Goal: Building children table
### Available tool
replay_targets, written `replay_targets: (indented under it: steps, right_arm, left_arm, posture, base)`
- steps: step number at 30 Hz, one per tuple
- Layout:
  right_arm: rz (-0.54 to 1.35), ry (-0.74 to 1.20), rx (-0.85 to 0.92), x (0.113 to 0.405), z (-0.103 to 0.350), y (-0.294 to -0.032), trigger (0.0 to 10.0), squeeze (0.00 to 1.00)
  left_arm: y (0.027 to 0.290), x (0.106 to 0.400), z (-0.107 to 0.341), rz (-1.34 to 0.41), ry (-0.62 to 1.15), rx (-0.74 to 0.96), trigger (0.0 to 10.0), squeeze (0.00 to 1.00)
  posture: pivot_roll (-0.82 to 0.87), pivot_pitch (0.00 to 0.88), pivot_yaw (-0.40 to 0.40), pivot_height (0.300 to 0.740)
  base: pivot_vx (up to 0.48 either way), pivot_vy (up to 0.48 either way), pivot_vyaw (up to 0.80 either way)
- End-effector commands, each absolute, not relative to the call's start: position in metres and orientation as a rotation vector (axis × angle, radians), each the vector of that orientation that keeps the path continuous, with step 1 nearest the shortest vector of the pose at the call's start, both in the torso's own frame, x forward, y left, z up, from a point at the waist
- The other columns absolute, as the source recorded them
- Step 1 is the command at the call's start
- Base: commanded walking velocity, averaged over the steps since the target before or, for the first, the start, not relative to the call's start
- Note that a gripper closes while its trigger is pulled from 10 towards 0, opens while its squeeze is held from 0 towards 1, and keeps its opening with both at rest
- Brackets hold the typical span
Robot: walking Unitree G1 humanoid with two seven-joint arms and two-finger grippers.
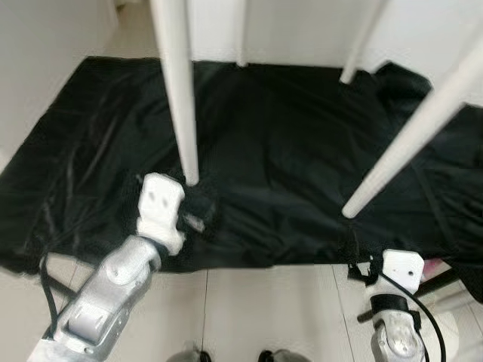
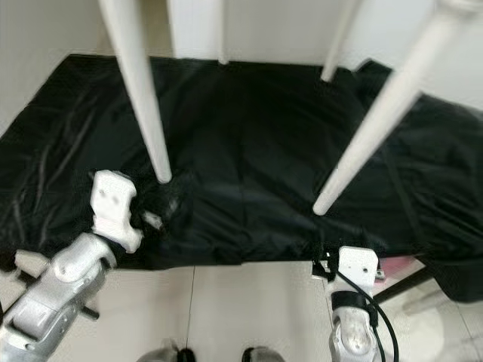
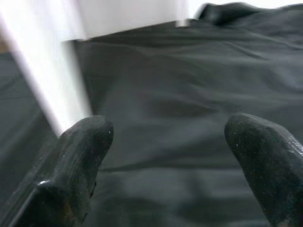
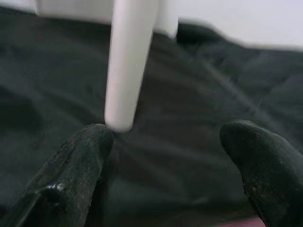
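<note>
A small white children's table stood on a crinkled black plastic sheet (image 1: 287, 151) spread over the pale tiled floor (image 1: 249, 309). Four slender, tapered white legs reached down onto the sheet: a near left leg (image 1: 179, 90), a near right leg (image 1: 411, 136), and two far legs (image 1: 241, 34) (image 1: 361, 41) by the white wall.

The left claw (image 3: 165, 156), on its silver arm with a white wrist block (image 1: 160, 202), lay low over the sheet just beside the foot of the near left leg. Its two black fingers (image 3: 80, 156) were spread wide apart and held nothing; the wrist camera showed the blurred white leg standing right by one fingertip, though contact could not be made out.

The right claw (image 4: 165, 161) sat at the near edge of the sheet, a little short of the foot of the near right leg (image 4: 128, 66). Its fingers (image 4: 258, 161) were likewise parted and empty, with the rounded tip of that leg resting on the sheet just beyond one fingertip.
</note>
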State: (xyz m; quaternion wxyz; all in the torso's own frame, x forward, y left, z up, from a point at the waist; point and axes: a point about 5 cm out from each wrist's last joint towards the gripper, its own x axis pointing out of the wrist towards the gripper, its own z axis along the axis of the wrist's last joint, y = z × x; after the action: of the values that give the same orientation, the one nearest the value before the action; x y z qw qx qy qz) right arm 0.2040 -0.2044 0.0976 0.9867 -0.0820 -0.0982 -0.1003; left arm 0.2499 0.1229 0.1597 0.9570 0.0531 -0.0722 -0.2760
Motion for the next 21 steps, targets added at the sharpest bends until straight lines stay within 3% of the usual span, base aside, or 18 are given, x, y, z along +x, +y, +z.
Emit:
replay_targets:
  steps: [1,10,18,21]
  right_arm:
    - [-0.152,-0.195,-0.083,0.198,0.091,-0.186,10.0,0.00]
    - [0.056,-0.152,-0.065,0.191,0.082,-0.182,10.0,0.00]
    - [0.232,-0.126,-0.063,0.194,0.081,-0.177,10.0,0.00]
    - [0.437,-0.065,-0.066,0.192,0.074,-0.173,10.0,0.00]
  left_arm:
    - [0.127,0.245,0.150,-0.578,-0.133,0.140,10.0,0.00]
    - [0.137,0.233,0.135,-0.605,-0.129,0.171,10.0,0.00]
    - [0.142,0.222,0.125,-0.739,-0.130,0.192,10.0,0.00]
    - [0.150,0.204,0.110,-0.866,-0.064,0.234,10.0,0.00]
  posture:
    - [0.00,0.077,-0.005,0.740]
    - [0.00,0.069,0.009,0.740]
    - [0.00,0.062,0.005,0.740]
    - [0.02,0.058,-0.010,0.740]
  base:
    - [0.000,0.000,0.00]
    - [0.000,0.000,0.00]
    - [0.000,0.000,0.00]
    - [0.000,0.000,0.00]
